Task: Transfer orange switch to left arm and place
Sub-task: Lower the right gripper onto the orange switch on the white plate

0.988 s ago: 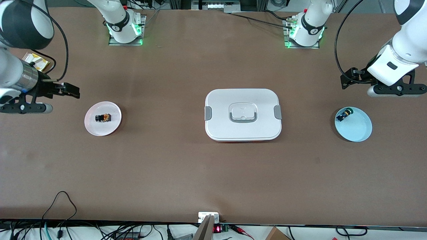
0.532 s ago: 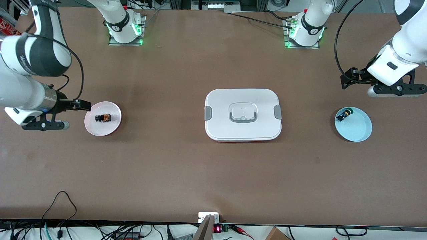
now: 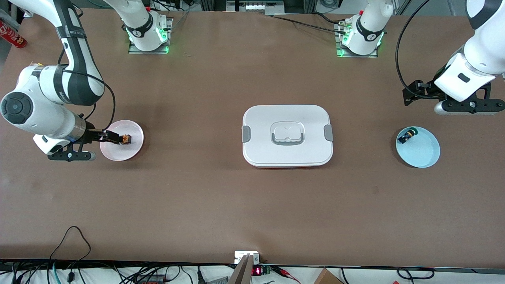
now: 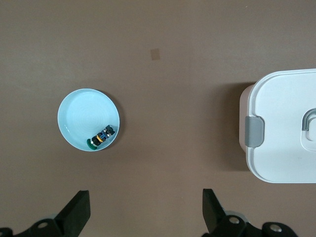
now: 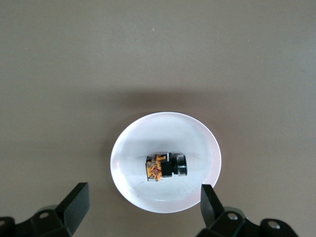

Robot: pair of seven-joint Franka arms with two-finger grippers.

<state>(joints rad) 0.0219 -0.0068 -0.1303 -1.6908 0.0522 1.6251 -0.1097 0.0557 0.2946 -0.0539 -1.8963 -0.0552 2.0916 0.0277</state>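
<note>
— Lying on its side in the pink plate [image 3: 121, 141], toward the right arm's end of the brown surface [image 3: 197, 205], the orange switch [image 3: 126, 139] shows its orange-tan body and black barrel clearly in the right wrist view.

— And the right pincer [image 3: 112, 137]?

— It is coming down well above that plate, with the tips not yet at the switch. In the right wrist view both fingers [image 5: 74, 202] stand spread wide, with the plate and switch below them, so it is open and grips nothing.

— What of the left pincer [image 4: 145, 210]?

— It hangs high over the surface at the left arm's end, near the blue plate [image 3: 424, 152]. Its fingers are spread apart as well, and it holds nothing; that arm waits.

— How many plates, then?

— Two: one pink, one blue. There are two switches also, one per plate. The second one, the black switch with a green-yellow cap [image 3: 406, 136], lies at the rim of the blue plate.

— And the box [image 3: 287, 135]?

— One white box with two grey side clips and a grey-outlined handle recess in its lid. It stands on the surface between the two plates, well apart from both.

— Any writing to read?

— No legible label on the box, plates or switches. A small red digit display [image 3: 257, 271] glows at the surface's near edge, but its figures cannot be made out.
</note>
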